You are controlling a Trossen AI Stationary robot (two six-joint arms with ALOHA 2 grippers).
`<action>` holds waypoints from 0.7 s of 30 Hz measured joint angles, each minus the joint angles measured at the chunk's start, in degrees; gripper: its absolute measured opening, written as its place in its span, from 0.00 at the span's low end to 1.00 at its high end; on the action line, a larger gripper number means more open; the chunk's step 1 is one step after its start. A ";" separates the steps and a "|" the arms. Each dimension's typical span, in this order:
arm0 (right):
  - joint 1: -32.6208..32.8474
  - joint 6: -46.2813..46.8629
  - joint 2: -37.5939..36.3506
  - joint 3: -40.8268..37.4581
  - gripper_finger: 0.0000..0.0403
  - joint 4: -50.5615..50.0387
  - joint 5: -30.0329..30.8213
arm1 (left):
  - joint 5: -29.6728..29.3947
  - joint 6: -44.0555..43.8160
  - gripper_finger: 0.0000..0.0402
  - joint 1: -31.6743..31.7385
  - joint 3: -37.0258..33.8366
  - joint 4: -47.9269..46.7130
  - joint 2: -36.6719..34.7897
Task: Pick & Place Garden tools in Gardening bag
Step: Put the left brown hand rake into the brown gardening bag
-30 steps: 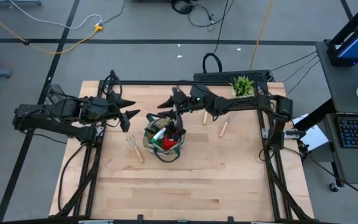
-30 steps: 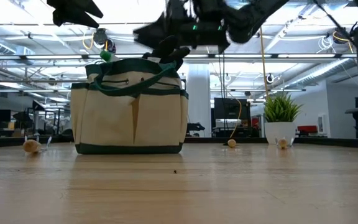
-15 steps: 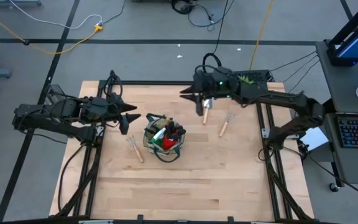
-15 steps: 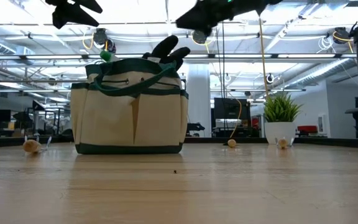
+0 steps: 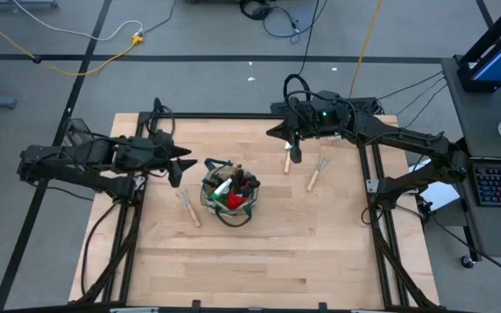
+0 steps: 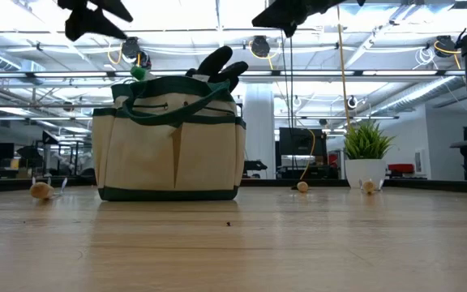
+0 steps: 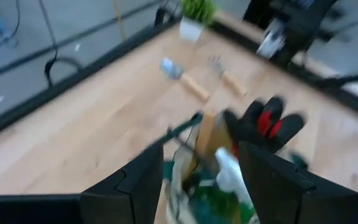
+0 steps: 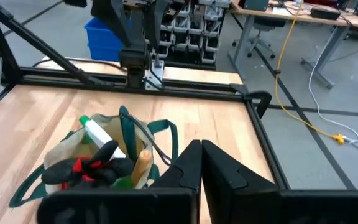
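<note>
The gardening bag (image 5: 228,195) stands upright on its base at the table's middle. A red-and-black glove (image 6: 221,63), a green-and-white item (image 8: 100,134) and a wooden handle (image 8: 141,164) stick out of its top. A trowel (image 5: 288,162) and a hand fork (image 5: 316,175) lie flat to the right of the bag, and another fork (image 5: 188,209) lies to its left. My left gripper (image 5: 181,169) hovers open just left of the bag and above it. My right gripper (image 5: 280,135) is shut on nothing, high over the far side and right of the bag.
A small potted plant (image 6: 366,152) stands at the far right corner, partly under my right arm in the high view. Metal frame rails (image 8: 166,87) run along the table's edges. Bare wood (image 5: 259,261) lies between the bag and the near edge.
My right gripper has risen from the top of the bag and drawn away toward the table's far right, tipping up a little but still pointing at a slant downward. The glove stays in the bag, sticking out of its top.
</note>
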 joint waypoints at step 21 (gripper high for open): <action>-3.76 0.07 0.00 -0.02 0.00 -2.41 0.00 | 3.23 5.83 0.53 -15.47 0.00 -27.82 22.34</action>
